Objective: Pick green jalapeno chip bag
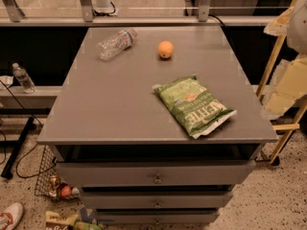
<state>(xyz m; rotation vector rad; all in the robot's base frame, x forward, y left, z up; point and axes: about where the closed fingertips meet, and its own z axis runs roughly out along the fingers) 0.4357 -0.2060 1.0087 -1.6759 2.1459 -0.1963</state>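
Green jalapeno chip bag (194,105) was seen flat at 4 o'clock on the table (120,104), untouched. The gripper (283,95) was held at 3 o'clock, well apart, its jaws open; picking was left undone.

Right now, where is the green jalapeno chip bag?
In the camera view, the chip bag lies front right on the table, in front of the orange; the tool is off the table's right edge.

Plastic bottle (116,42) lying near an orange (165,49) on grey cabinet (120,109)
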